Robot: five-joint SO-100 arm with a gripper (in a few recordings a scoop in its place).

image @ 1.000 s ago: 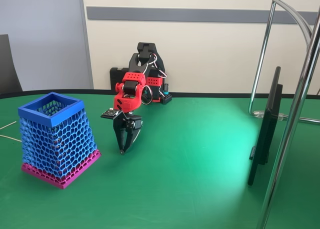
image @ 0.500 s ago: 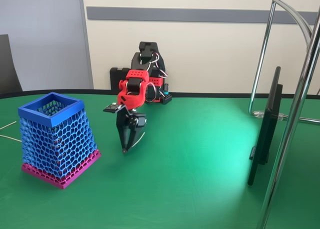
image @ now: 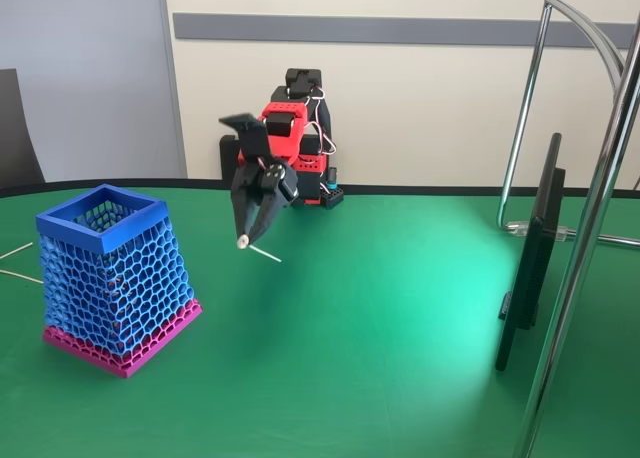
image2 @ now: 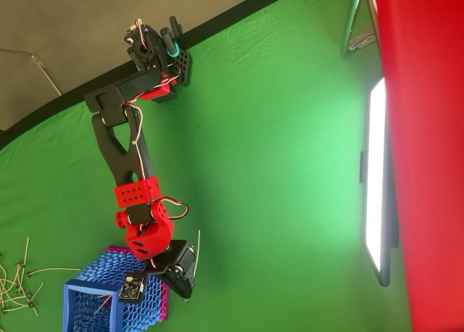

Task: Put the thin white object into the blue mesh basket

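Black jaws of the gripper [image: 243, 240] are closed on the white stick [image: 262, 250], held aloft right of the basket [image: 103, 221].

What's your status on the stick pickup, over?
Gripper shut on the thin white stick, lifted off the green table. Blue honeycomb-mesh basket upright, to its left in the fixed view. Nothing between them.
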